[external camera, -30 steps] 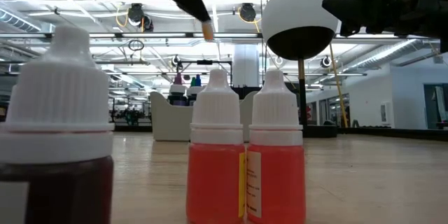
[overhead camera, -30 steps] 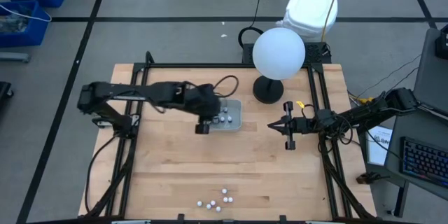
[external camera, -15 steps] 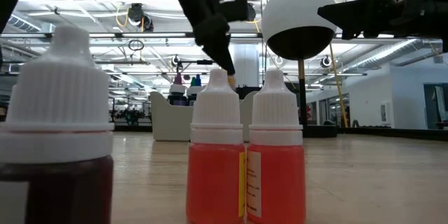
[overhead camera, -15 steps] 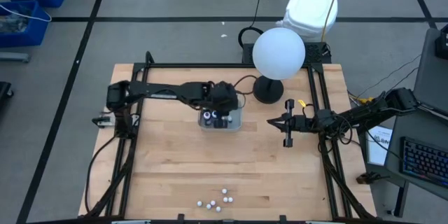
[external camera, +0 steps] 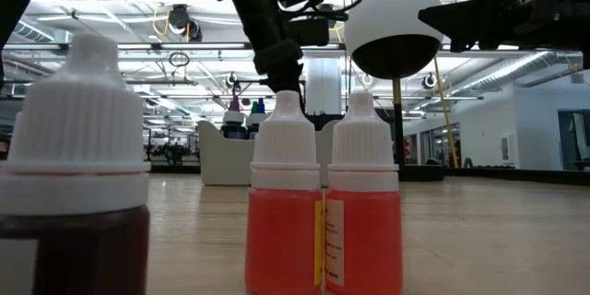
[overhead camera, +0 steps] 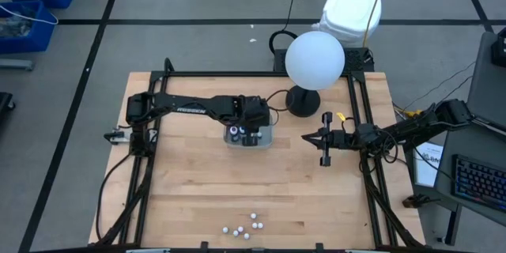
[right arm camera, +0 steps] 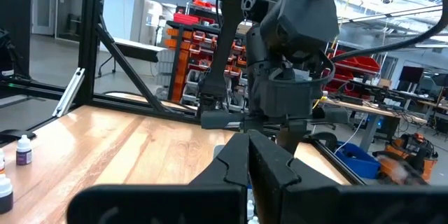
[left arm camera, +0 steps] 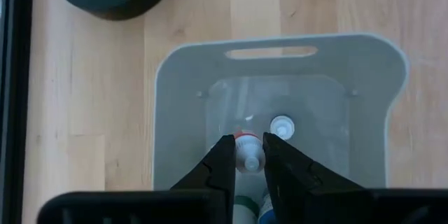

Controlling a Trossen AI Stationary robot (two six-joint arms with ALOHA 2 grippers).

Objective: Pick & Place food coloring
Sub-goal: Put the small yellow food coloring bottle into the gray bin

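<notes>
The left gripper [left arm camera: 244,159] reaches from the left edge of the pale wooden table [overhead camera: 190,198] to hang over the shallow translucent grey plastic tray [left arm camera: 183,105], which sits toward the table's far edge, just beside the black round base of the large white globe lamp [overhead camera: 315,60]. Its fingers are clenched on a small red-filled, white-capped food coloring bottle [left arm camera: 248,155], held cap-up inside the tray's walls, seemingly so it can be set down standing among the bottles already there. One white-capped bottle [left arm camera: 281,127] stands just beside it on the tray floor, and others show partly under the fingers. The remaining white-capped food coloring bottles [overhead camera: 244,226] cluster near the table's near edge, well apart from the tray, likely waiting their turn. Toward the right edge, the right gripper [overhead camera: 324,141] hovers idle with its fingers pressed together and empty, clear of the tray.
</notes>
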